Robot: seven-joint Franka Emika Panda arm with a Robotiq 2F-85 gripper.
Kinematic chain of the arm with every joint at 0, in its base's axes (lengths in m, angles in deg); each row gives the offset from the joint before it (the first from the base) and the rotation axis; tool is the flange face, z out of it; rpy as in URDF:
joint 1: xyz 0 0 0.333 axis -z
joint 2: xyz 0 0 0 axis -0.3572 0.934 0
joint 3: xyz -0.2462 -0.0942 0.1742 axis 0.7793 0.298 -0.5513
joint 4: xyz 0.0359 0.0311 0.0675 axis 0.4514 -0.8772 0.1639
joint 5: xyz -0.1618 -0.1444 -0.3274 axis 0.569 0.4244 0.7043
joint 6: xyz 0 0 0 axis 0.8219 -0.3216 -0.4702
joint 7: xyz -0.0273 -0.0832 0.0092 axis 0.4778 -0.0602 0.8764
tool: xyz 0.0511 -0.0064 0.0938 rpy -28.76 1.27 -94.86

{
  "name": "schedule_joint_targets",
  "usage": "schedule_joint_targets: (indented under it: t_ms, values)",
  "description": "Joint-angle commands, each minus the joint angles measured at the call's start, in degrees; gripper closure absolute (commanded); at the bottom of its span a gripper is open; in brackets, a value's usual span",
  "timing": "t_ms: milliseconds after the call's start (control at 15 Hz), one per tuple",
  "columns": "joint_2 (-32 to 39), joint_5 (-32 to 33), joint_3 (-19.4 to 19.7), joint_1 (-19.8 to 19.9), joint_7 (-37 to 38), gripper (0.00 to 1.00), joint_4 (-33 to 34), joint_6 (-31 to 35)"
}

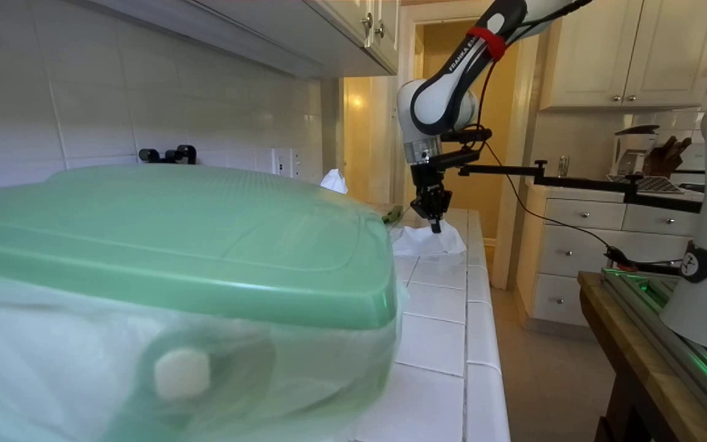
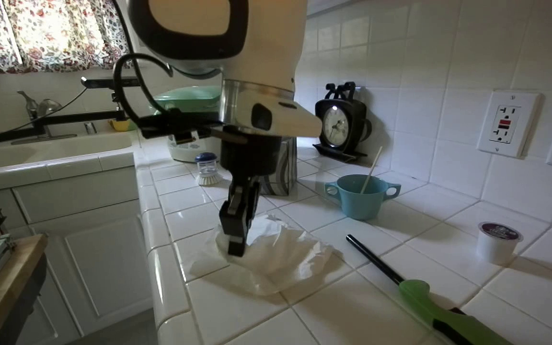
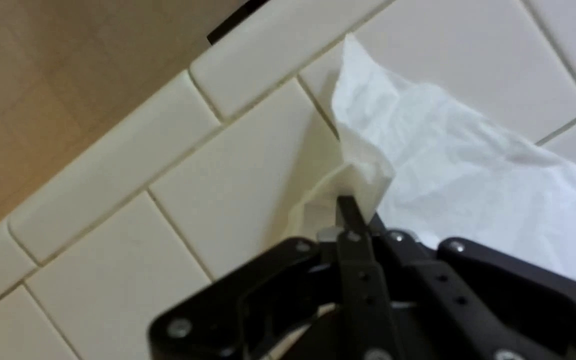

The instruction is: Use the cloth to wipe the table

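Observation:
The table is a white tiled countertop, seen in both exterior views (image 1: 430,337) (image 2: 352,306) and in the wrist view (image 3: 128,280). The cloth is a thin, crumpled white sheet on the tiles near the front edge, in both exterior views (image 1: 421,244) (image 2: 290,261) and the wrist view (image 3: 458,185). My gripper points down over it in both exterior views (image 1: 435,224) (image 2: 236,244). In the wrist view, the fingertips (image 3: 360,212) are closed on a raised fold of the cloth. The rest of the cloth spreads to one side on the tiles.
A green-lidded container (image 1: 175,233) fills the near part of an exterior view. In an exterior view stand a blue two-handled cup (image 2: 361,201), a green lighter (image 2: 417,292), a small pod (image 2: 496,244), a patterned box (image 2: 281,170), a brush (image 2: 207,168) and a black clock (image 2: 340,124).

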Motion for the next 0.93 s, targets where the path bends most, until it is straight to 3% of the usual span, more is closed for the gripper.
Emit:
schedule_joint_targets:
  t_ms: [0, 533, 867]
  values:
    - [4.91, 1.59, 1.82, 0.09, 6.03, 1.00, 1.86, 2.49]
    - [7.27, 1.27, 6.48, 1.31, 10.73, 1.00, 3.55, 5.92]
    - [11.95, -0.77, 7.65, 3.63, 11.05, 1.00, 7.89, 13.74]
